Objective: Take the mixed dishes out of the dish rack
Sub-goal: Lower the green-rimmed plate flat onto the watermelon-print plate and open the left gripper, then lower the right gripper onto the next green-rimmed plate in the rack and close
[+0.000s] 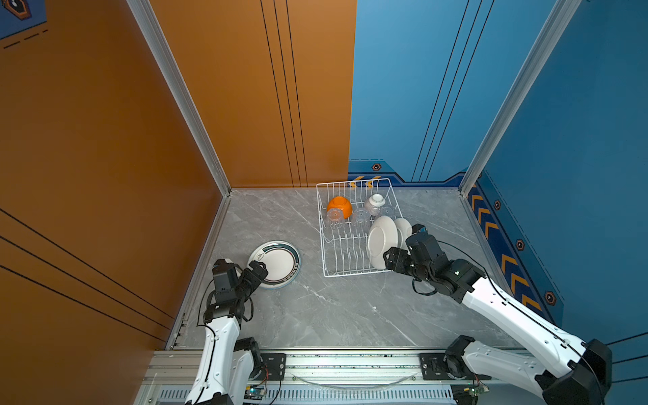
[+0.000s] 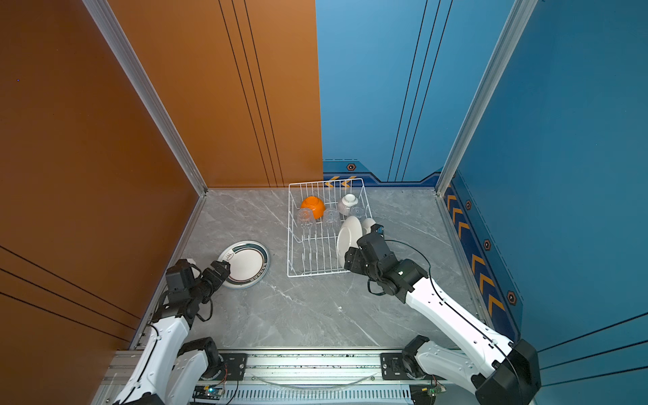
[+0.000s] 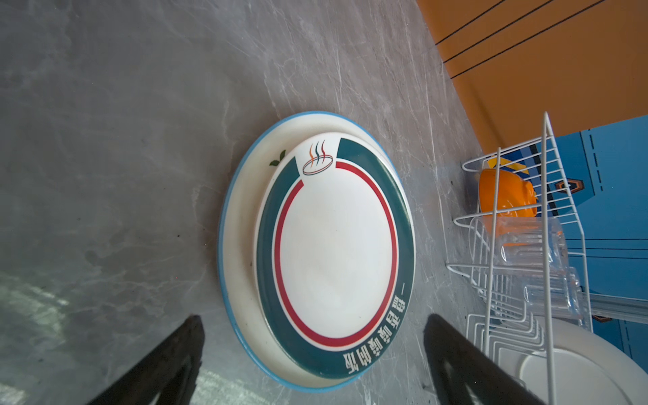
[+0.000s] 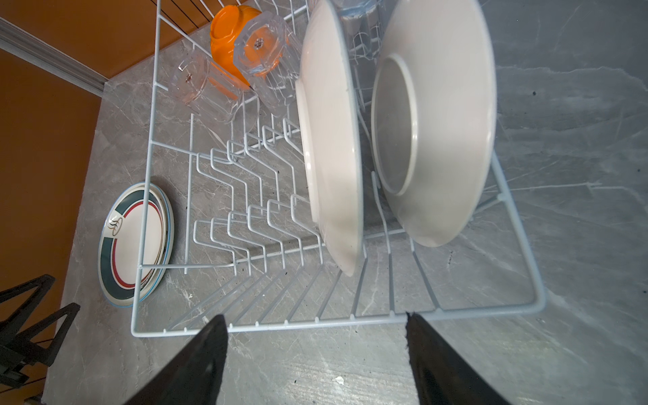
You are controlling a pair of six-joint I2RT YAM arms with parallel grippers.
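the grey table (image 1: 350, 315) carried the dish rack (image 1: 354, 274) toward 1 o'clock in both top views. at the rack's 9 o'clock a plate stack (image 1: 280, 261) lay flat on the table. the left end effector (image 1: 258, 270) stood open, jaws either side of the stack's near rim, gripping nothing. two white plates (image 4: 329, 140) stood on edge in the rack's 4 o'clock corner. the right end effector (image 4: 314, 315), open and empty, sat just outside the rack. the closer plate lay at its 11 o'clock, edge running 6 to 12, so the right arm seemed nearer. the orange bowl (image 1: 339, 206), white bowl (image 1: 374, 205) and glasses (image 1: 335, 216) sat at the rack's 12.
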